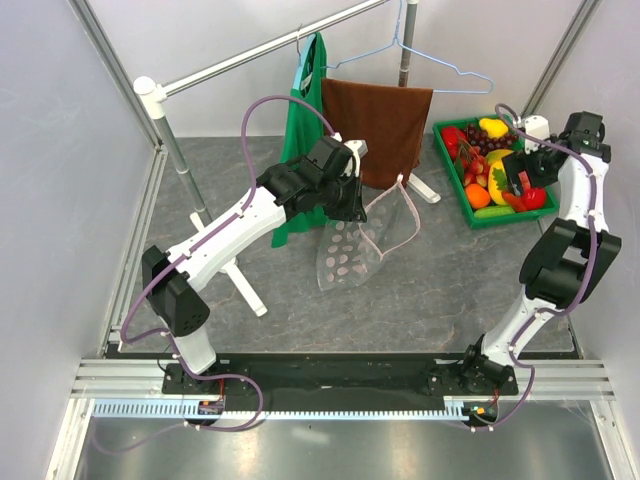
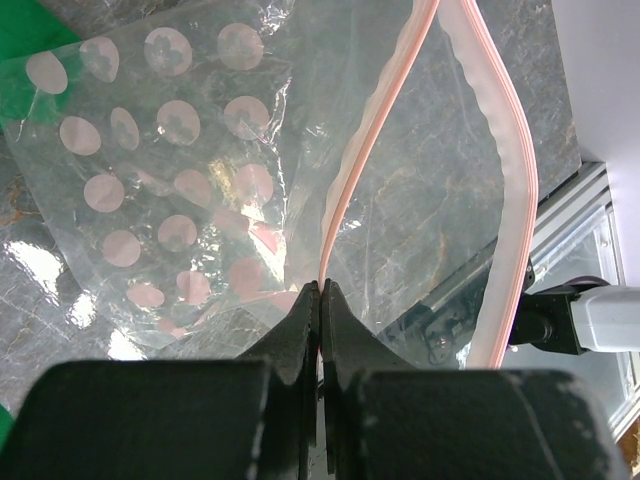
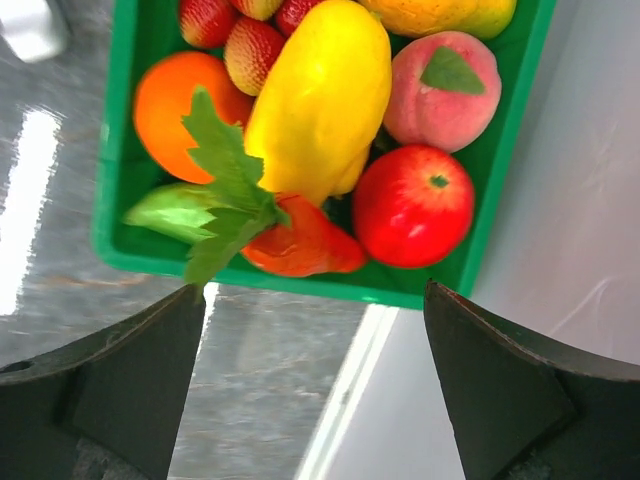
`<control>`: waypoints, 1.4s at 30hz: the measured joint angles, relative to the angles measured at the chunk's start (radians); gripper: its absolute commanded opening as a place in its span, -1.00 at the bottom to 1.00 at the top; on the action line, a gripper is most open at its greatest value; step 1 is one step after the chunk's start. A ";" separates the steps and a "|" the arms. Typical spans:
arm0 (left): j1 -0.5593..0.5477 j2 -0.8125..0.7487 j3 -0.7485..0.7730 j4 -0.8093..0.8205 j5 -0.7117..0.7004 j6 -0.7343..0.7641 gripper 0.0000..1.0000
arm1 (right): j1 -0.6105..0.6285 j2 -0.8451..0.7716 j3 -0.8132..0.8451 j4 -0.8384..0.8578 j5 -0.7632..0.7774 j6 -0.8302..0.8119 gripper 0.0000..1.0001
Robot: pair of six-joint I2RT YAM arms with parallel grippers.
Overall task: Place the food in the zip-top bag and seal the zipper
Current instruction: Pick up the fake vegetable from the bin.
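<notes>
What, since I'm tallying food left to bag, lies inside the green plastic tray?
The green plastic tray holds a round orange fruit, long yellow fruit, red apple, pink peach, strawberries, leafy orange carrot, pale green vegetable and purple grapes. Anything under that pile is covered.

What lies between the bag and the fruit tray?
Bare table and the rack's white foot separate bag from tray, per the top view.

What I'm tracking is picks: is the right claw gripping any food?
No; the right claw is open and empty above the food in the green tray.
</notes>
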 measured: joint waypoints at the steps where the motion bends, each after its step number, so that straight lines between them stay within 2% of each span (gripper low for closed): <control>1: 0.000 0.000 0.000 0.000 0.001 0.000 -0.96 | 0.007 0.006 -0.002 0.006 0.010 -0.027 0.93; 8: 0.000 0.008 0.000 0.003 0.017 0.000 -0.96 | 0.070 0.015 -0.116 0.095 0.087 -0.185 0.89; 19: 0.000 0.011 0.000 0.006 0.021 0.000 -0.96 | 0.115 0.086 -0.123 0.212 0.182 -0.218 0.78; 21: 0.000 0.015 0.000 0.007 0.021 0.000 -0.96 | 0.115 0.092 -0.124 0.226 0.197 -0.222 0.60; 22: 0.000 0.017 0.000 0.007 0.021 0.000 -0.96 | 0.115 0.093 -0.125 0.228 0.201 -0.225 0.38; 27: 0.000 0.024 0.000 0.007 0.021 0.000 -0.96 | 0.115 0.093 -0.142 0.240 0.212 -0.232 -0.01; 28: 0.000 0.024 0.000 0.007 0.021 0.000 -0.96 | 0.115 0.092 -0.150 0.242 0.211 -0.232 -0.17; 29: 0.000 0.024 0.000 0.007 0.021 0.000 -0.96 | 0.115 0.090 -0.160 0.243 0.211 -0.232 -0.23; 37: 0.000 0.024 0.000 0.007 0.020 0.000 -0.96 | 0.117 0.016 -0.175 0.206 0.172 -0.200 -0.37; 42: 0.000 0.024 0.000 0.007 0.021 0.000 -0.96 | 0.117 -0.102 -0.047 0.056 0.049 -0.079 -0.38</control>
